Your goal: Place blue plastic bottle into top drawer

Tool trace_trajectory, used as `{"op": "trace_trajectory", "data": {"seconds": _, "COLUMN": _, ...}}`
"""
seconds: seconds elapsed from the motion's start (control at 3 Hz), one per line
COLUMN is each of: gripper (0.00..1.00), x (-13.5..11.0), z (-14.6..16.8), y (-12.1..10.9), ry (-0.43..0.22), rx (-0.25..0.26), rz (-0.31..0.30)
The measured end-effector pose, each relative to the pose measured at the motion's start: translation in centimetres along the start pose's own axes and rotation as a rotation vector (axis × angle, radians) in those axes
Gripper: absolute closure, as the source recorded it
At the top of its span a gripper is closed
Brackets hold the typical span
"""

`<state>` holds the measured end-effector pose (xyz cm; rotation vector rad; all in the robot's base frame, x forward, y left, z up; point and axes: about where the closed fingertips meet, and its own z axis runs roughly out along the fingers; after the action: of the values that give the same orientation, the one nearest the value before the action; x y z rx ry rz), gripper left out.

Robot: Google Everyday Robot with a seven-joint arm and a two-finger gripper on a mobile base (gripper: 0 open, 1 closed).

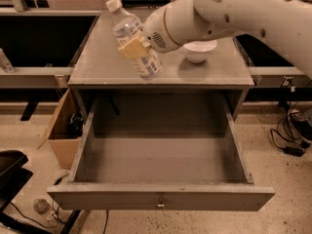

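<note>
The blue plastic bottle (130,38), clear with a white cap, is held tilted in the air above the front left part of the grey tabletop (97,62). My gripper (136,47) is shut on the bottle's middle, with a tan finger pad (132,48) across its front. The big white arm reaches in from the upper right. The top drawer (161,198) is pulled fully open below the tabletop, its grey inside bare, its small metal knob at the front centre.
A white bowl (198,50) stands on the tabletop to the right of the gripper. A cardboard box (61,130) sits on the floor to the left of the drawer. Cables lie on the floor at right. A black object is at lower left.
</note>
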<state>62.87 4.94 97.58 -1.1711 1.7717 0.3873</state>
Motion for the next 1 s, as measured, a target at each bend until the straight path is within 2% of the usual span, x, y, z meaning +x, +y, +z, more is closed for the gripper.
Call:
{"op": "trace_trajectory", "data": {"seconds": 0.33, "gripper": 1.00, "x": 3.9, "z": -2.9, "y": 3.6, "ry": 0.138, "rx": -0.088, "rz": -0.006}}
{"op": "trace_trajectory", "data": {"seconds": 0.67, "gripper": 1.00, "x": 6.6, "z": -1.9, "y": 5.5, "ry": 0.225, "rx": -0.162, "rz": -0.016}}
{"op": "trace_trajectory", "data": {"seconds": 1.0, "gripper": 1.00, "x": 6.6, "z": -1.9, "y": 5.5, "ry": 0.225, "rx": -0.162, "rz": -0.016}}
